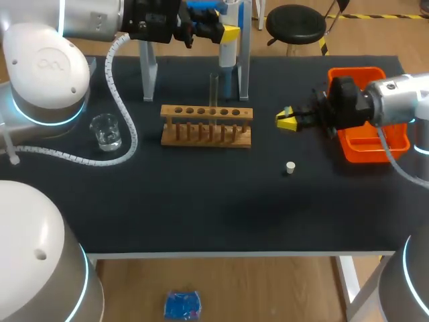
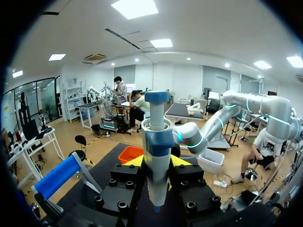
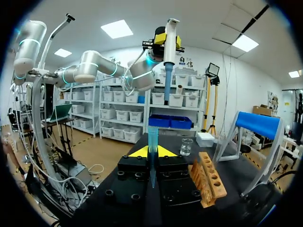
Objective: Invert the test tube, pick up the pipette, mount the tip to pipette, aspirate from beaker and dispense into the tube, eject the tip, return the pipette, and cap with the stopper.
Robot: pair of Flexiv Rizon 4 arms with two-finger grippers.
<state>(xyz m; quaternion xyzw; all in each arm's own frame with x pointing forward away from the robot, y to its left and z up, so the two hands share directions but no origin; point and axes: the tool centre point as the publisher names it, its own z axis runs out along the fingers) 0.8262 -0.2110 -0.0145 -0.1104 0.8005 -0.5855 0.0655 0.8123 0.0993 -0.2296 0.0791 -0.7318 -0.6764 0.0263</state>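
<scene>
My left gripper (image 1: pixel 224 32) is shut on the blue and white pipette (image 1: pixel 228 50), held upright high over the back of the table above the wooden tube rack (image 1: pixel 206 125). In the left wrist view the pipette (image 2: pixel 156 146) stands between the yellow fingertips (image 2: pixel 134 161). A clear test tube (image 1: pixel 214 90) stands in the rack. My right gripper (image 1: pixel 287 119) hovers right of the rack, shut on a blue pipette tip (image 3: pixel 152 142) that points down, its wide open end up. The beaker (image 1: pixel 106 131) sits at the left and the white stopper (image 1: pixel 290 168) lies in front of the right gripper.
An orange tray (image 1: pixel 369 137) lies under my right arm at the right edge. The pipette stand (image 1: pixel 149 74) with its blue bar (image 3: pixel 258 125) rises behind the rack. A corrugated hose (image 1: pixel 124 127) from my left arm curls around the beaker.
</scene>
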